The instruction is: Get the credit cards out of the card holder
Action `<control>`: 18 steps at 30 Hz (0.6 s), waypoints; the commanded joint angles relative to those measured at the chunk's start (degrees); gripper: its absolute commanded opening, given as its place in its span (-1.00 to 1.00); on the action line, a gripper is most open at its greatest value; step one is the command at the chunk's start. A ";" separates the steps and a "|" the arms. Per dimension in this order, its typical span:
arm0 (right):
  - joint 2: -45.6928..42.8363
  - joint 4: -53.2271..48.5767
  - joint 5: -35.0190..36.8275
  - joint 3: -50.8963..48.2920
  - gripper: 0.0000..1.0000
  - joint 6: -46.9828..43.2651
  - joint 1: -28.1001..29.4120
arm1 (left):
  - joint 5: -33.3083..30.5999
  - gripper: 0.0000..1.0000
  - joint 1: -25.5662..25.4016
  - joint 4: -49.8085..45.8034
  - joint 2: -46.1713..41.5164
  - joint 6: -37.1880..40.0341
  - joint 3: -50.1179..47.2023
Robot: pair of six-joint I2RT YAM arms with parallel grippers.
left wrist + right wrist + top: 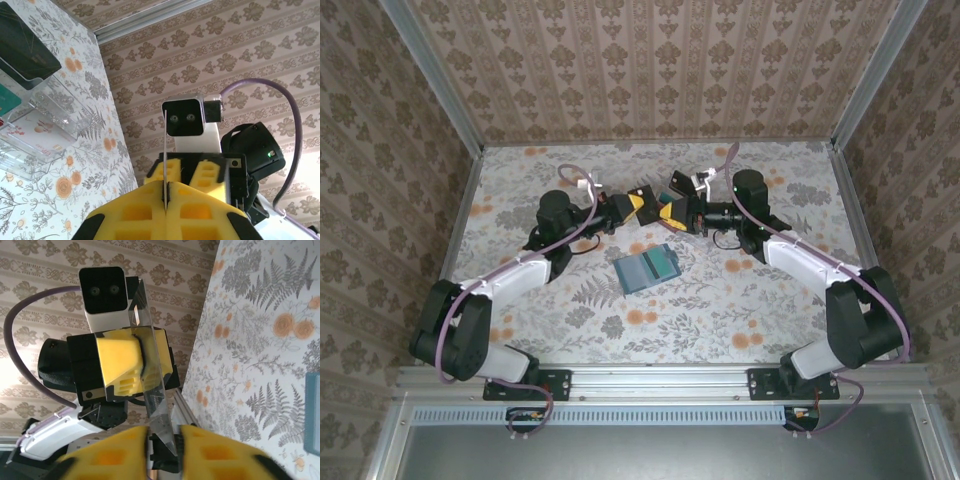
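My two grippers meet tip to tip above the middle of the table. The left gripper (638, 203) (166, 187) is shut on a thin credit card (165, 145), seen edge-on in the left wrist view. In the right wrist view the same card (155, 375) looks glossy and slants down from the left gripper's fingers (122, 357) into the gap of my right gripper (164, 432) (665, 212). The right jaws stand apart on either side of the card, so that gripper is open. The teal card holder (647, 268) (313, 415) lies open on the table below the grippers.
A clear plastic box (45, 120) (684, 184) with other cards in it stands on the floral table just behind the grippers. Patterned walls and metal rails close in the table (560, 320) at the back and on both sides.
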 commanded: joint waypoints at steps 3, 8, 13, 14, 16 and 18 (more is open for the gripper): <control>0.67 0.69 -1.85 1.89 -0.10 -0.87 0.36 | 1.29 -1.00 -0.26 0.71 -0.53 0.50 0.39; 1.95 1.03 -1.54 2.91 -0.27 -0.87 0.84 | 1.03 -1.00 -0.24 -0.69 -0.42 0.40 0.27; 3.55 0.22 -2.00 4.81 -0.42 -1.82 1.84 | 1.16 -1.00 -0.31 -0.68 -0.53 -0.06 -0.04; 3.84 0.08 -2.00 5.05 -0.47 -1.96 2.04 | 0.98 -1.00 -0.36 -0.77 -0.62 -0.06 -0.28; 4.22 -0.03 -1.70 5.48 -0.63 -2.28 2.12 | 0.70 -1.00 -0.24 -1.34 -0.83 0.04 -0.62; 4.16 -2.08 -0.69 6.01 -0.84 -4.02 2.03 | 0.28 -1.00 -0.02 -2.38 -1.23 0.02 -1.08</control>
